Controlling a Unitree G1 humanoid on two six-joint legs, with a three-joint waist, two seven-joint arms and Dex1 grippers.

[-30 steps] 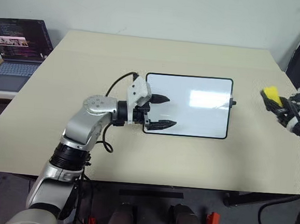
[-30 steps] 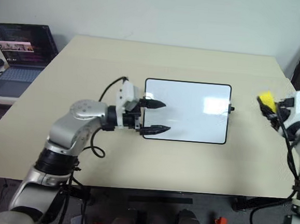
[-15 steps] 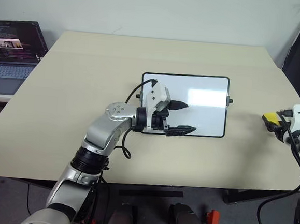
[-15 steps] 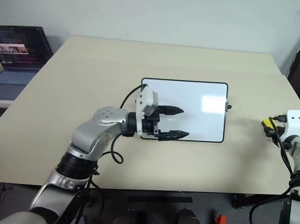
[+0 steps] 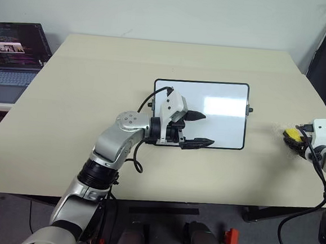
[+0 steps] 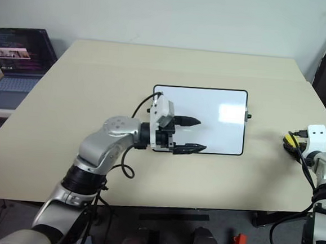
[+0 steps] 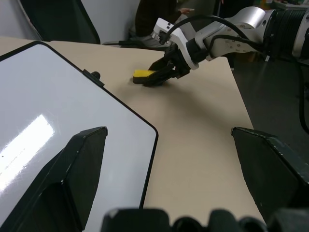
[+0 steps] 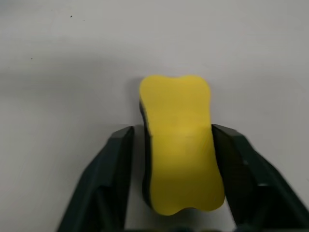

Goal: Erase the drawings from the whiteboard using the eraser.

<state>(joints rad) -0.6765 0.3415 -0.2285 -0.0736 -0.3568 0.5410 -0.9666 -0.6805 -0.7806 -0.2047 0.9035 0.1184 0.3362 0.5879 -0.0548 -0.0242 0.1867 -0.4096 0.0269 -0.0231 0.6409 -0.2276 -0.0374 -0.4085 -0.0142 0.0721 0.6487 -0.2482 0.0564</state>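
Since the earlier frame my right claw point(image 5: 293, 138) has come down from above the table's right side to the tabletop and slackened off the eraser point(image 5: 292, 134), while my left claw point(image 5: 199, 129) has slid further over the whiteboard point(image 5: 223, 107); the head camera also shifted, so the board's apparent drift is not a real move.

Table point(image 5: 97, 94): broad bare beige surface open on every side of both claws; its right edge lies just beyond my right claw, so little room remains outward there. A laptop point(image 5: 13, 51) stands well off to the far left, clear of any path.

Whiteboard: lies flat mid-table, directly under and ahead of my left claw. Its white face appears clean in the head views; no drawings can be made out, though glare covers part of it. By my judgement the erasing is done, or nearly so, and what remains is to release the eraser and withdraw.

Left claw: fingers point(image 7: 72, 174) spread wide apart, empty, poised over the board's near-left corner, one tip over the frame point(image 7: 149, 159).

Right claw: fingers point(image 8: 113, 169) set either side of the eraser with narrow gaps showing, so parted rather than clamped.

Eraser: yellow block resting on the table between those fingers, well apart from the board.
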